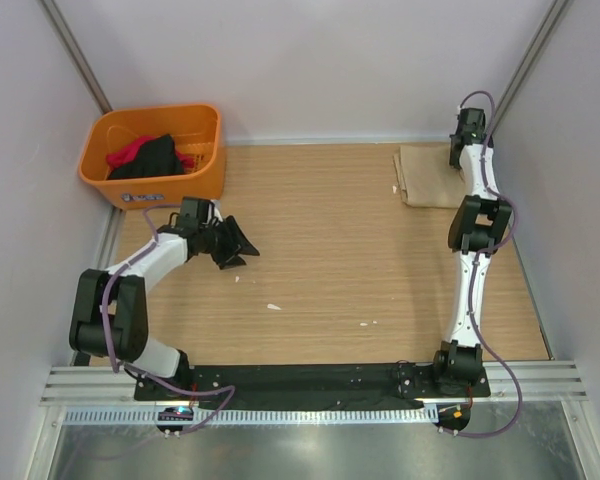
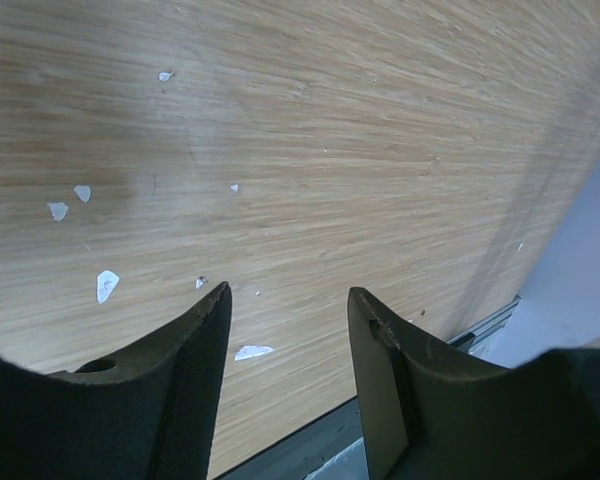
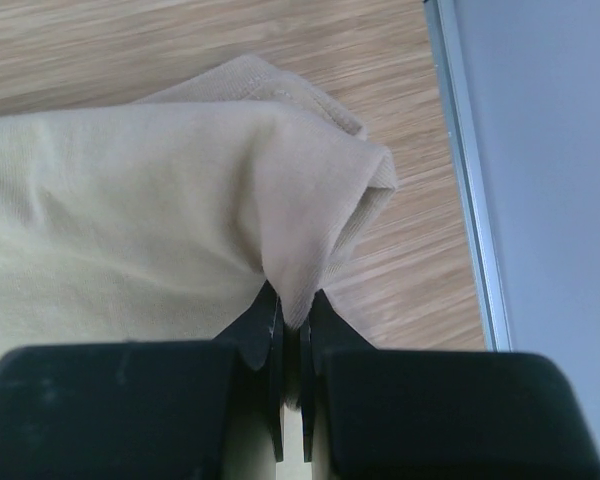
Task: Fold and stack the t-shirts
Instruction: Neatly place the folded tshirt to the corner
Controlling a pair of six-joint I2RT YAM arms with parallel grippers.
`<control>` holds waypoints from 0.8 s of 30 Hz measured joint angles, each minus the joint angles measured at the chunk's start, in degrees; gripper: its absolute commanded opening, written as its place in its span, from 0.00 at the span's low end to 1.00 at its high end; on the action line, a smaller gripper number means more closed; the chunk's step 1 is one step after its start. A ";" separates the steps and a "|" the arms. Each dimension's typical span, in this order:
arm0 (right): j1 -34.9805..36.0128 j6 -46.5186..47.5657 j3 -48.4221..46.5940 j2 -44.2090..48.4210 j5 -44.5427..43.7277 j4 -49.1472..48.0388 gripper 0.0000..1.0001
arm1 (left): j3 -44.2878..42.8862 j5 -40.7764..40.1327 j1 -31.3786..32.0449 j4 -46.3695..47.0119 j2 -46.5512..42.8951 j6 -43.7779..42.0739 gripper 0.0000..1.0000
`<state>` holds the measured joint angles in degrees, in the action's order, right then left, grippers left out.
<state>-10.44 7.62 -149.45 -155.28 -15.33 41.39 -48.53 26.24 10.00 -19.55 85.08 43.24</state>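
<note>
Left gripper (image 1: 234, 244), seen from the top external view, hung left of centre over the wooden table (image 1: 330, 250) with its jaws spread wide and nothing between them. An orange basket (image 1: 205, 175) in the upper left of the frame held a black garment (image 1: 152, 158) and a red garment (image 1: 130, 150). In the upper right, the right gripper (image 1: 468, 128) sat at the far edge of a beige t-shirt (image 1: 425, 178), which lay flat on the table near the right wall; its jaw state could not be told from this view. In the left wrist view, the two dark fingers (image 2: 185, 385) stood well apart at the bottom of the frame over bare wood, and small white flecks (image 2: 106, 285) lay scattered at the left. In the right wrist view, the right gripper (image 3: 292, 310) was pinched tight at bottom centre on a raised fold of the beige t-shirt (image 3: 130, 230). That cloth filled the left and centre of the frame. A metal rail (image 3: 465, 170) ran along the table edge at the right.
</note>
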 measured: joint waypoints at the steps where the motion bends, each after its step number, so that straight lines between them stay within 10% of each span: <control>1: -0.46 0.02 -0.42 -0.52 0.39 -0.20 0.01 | -0.42 0.13 0.00 0.00 0.85 0.02 0.51; 16: -2.86 2.71 -2.64 -3.06 2.69 -9.22 0.02 | -4.20 2.29 3.06 -0.55 7.19 0.28 0.49; 24: -3.34 2.99 -2.03 -3.45 1.60 -13.60 0.32 | -4.94 2.34 4.31 -0.96 8.44 0.26 0.46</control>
<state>-13.78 10.61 -151.48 -158.74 -13.74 27.79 -53.47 28.58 14.31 -20.51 93.51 43.51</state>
